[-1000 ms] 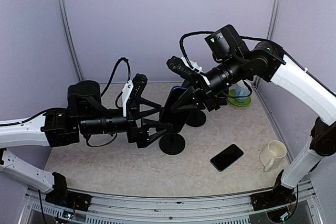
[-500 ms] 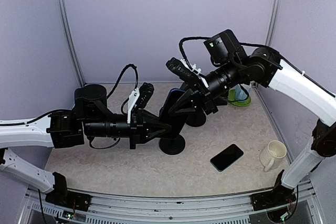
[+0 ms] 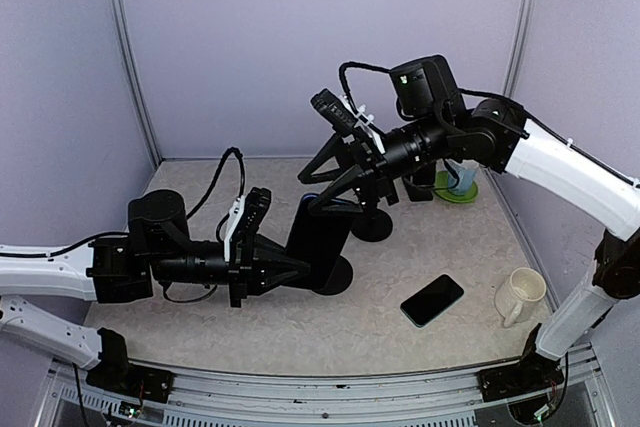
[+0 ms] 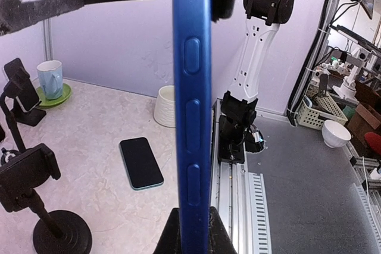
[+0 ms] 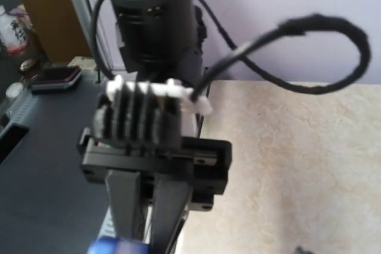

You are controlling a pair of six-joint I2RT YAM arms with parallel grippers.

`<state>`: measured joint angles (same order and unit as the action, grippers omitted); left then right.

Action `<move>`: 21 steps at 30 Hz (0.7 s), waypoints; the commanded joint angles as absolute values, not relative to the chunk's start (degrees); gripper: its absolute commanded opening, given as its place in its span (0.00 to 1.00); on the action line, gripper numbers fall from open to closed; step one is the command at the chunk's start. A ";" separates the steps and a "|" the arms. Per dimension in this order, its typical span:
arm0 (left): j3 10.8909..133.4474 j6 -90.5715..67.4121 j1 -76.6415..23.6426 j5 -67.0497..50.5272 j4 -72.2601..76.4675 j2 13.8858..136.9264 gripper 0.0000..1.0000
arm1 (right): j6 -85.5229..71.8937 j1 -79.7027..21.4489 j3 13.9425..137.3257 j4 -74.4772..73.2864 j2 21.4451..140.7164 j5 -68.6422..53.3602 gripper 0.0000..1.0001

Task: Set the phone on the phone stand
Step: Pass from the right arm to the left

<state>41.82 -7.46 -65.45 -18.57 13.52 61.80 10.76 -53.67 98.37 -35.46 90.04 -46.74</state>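
Observation:
The blue phone (image 4: 191,105) stands on edge, its side buttons facing the left wrist camera. My left gripper (image 4: 191,237) is shut on its lower end. From above, the phone (image 3: 320,234) is a dark slab held by the left gripper (image 3: 298,265), just in front of a black phone stand (image 3: 338,275) with a round base. That stand (image 4: 28,173) shows its empty clamp at the lower left of the left wrist view. My right gripper (image 3: 308,192) hangs open just above the phone's top end, touching nothing. The phone's blue tip (image 5: 112,247) shows at the bottom of the right wrist view.
A second phone (image 3: 432,299) lies flat, with a white mug (image 3: 520,294) at the right edge. Behind stand another black stand (image 3: 376,224) and a cup on a green saucer (image 3: 456,187). A further stand (image 4: 16,81) carries no phone at the back.
The left gripper has shut on the phone. The right gripper has let go of it, opened and lifted slightly. The phone has moved down and left with the left arm.

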 commanded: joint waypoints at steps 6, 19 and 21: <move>40.44 -6.44 -65.61 -18.71 26.71 58.63 0.00 | -3.39 -49.85 85.78 -13.32 83.27 -48.20 0.73; 41.11 -7.85 -64.27 -16.68 32.41 63.80 0.00 | -7.70 -51.24 75.01 2.43 82.11 -54.57 0.51; 41.84 -8.13 -64.07 -15.75 32.19 64.73 0.00 | -6.86 -51.99 74.91 2.57 82.09 -54.06 0.48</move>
<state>39.46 -7.70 -64.42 -15.90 24.75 63.53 -6.57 -50.98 75.79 -1.96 82.59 -52.88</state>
